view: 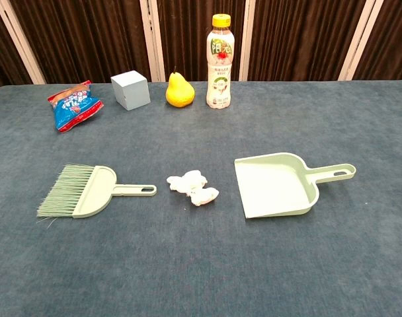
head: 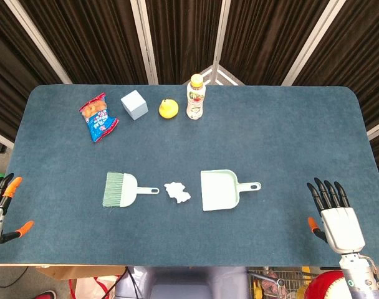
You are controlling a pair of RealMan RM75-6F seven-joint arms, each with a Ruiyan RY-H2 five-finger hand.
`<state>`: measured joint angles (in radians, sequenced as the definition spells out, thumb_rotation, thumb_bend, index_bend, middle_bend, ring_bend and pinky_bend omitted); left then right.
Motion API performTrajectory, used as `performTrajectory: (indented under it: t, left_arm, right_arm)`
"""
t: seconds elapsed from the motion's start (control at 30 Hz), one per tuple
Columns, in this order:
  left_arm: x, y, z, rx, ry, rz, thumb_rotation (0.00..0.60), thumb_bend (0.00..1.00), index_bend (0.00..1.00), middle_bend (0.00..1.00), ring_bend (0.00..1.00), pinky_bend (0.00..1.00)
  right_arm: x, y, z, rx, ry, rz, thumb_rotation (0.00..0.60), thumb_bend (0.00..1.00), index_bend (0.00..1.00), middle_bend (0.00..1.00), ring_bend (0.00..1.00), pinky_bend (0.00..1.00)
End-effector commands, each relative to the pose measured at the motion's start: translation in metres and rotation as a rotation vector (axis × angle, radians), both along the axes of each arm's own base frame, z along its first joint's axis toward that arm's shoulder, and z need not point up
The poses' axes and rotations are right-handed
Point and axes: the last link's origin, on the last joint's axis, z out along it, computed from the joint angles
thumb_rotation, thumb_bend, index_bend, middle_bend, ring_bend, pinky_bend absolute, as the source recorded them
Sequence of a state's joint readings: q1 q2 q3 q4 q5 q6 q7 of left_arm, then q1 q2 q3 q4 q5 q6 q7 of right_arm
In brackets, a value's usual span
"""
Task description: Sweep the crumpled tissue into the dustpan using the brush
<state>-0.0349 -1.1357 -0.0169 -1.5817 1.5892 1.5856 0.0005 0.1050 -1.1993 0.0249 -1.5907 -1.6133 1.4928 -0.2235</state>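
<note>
Crumpled white tissue (head: 178, 192) lies just left of your pale green plastic dustpan (head: 219, 190); green brush (head: 123, 189) farther left. Your left hand (head: 1, 205) and right hand (head: 334, 212) hold nothing, fingers apart. Chest view: tissue (view: 193, 187) left of dustpan (view: 275, 185), brush (view: 82, 191) beyond.

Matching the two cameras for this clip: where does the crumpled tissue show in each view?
Head view: crumpled tissue just below centre, between the brush on its left and the dustpan on its right.
Chest view: tissue near centre, between the same two.
Shared landmark: the bottle at the table's far side.
</note>
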Motion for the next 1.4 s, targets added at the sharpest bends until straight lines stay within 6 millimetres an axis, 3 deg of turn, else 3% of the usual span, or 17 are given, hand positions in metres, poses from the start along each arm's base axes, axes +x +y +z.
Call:
performTrajectory:
  t: [0.03, 0.57, 0.77, 0.8, 0.87, 0.93, 1.03, 1.13, 1.4]
  left_arm:
    - [0.000, 0.000, 0.000, 0.001, -0.002, 0.000, 0.600, 0.00, 0.00, 0.00, 0.00, 0.07]
    - [0.000, -0.001, -0.001, -0.004, -0.002, 0.003, 0.600, 0.00, 0.00, 0.00, 0.00, 0.07]
    - [0.001, -0.001, 0.000, -0.008, -0.009, 0.006, 0.600, 0.00, 0.00, 0.00, 0.00, 0.07]
    - [0.001, -0.001, 0.000, -0.011, -0.010, 0.005, 0.600, 0.00, 0.00, 0.00, 0.00, 0.07]
    - [0.001, -0.001, 0.000, -0.010, -0.014, 0.005, 0.600, 0.00, 0.00, 0.00, 0.00, 0.07]
    - [0.001, -0.001, 0.001, -0.008, -0.020, 0.006, 0.600, 0.00, 0.00, 0.00, 0.00, 0.07]
    - [0.001, -0.001, 0.001, -0.011, -0.025, 0.012, 0.600, 0.00, 0.00, 0.00, 0.00, 0.07]
    - [0.001, 0.000, 0.000, -0.015, -0.025, 0.017, 0.600, 0.00, 0.00, 0.00, 0.00, 0.07]
    - [0.002, 0.001, -0.002, -0.021, -0.027, 0.025, 0.600, 0.00, 0.00, 0.00, 0.00, 0.07]
  right_arm:
    - [-0.001, 0.000, 0.000, -0.003, -0.001, 0.003, 0.600, 0.36, 0.00, 0.00, 0.00, 0.00]
    - [-0.005, -0.004, 0.002, 0.002, -0.016, 0.002, 0.600, 0.36, 0.00, 0.00, 0.00, 0.00]
    - [0.009, -0.008, -0.003, -0.001, -0.037, 0.009, 0.600, 0.36, 0.00, 0.00, 0.00, 0.00]
    - [0.011, -0.011, -0.003, -0.005, -0.038, 0.010, 0.600, 0.36, 0.00, 0.00, 0.00, 0.05]
    - [0.014, -0.018, -0.001, -0.025, -0.026, 0.022, 0.600, 0.36, 0.00, 0.05, 0.09, 0.24]
    - [0.019, -0.029, -0.002, -0.030, -0.040, 0.029, 0.600, 0.36, 0.00, 0.27, 0.35, 0.53]
    - [0.025, -0.043, -0.006, -0.024, -0.051, 0.028, 0.600, 0.36, 0.00, 0.58, 0.65, 0.76]
    - [0.031, -0.056, -0.014, -0.004, -0.036, 0.026, 0.600, 0.36, 0.02, 0.73, 0.78, 0.85]
    - [0.044, -0.086, -0.049, 0.066, 0.034, 0.006, 0.600, 0.36, 0.21, 0.84, 0.88, 0.92]
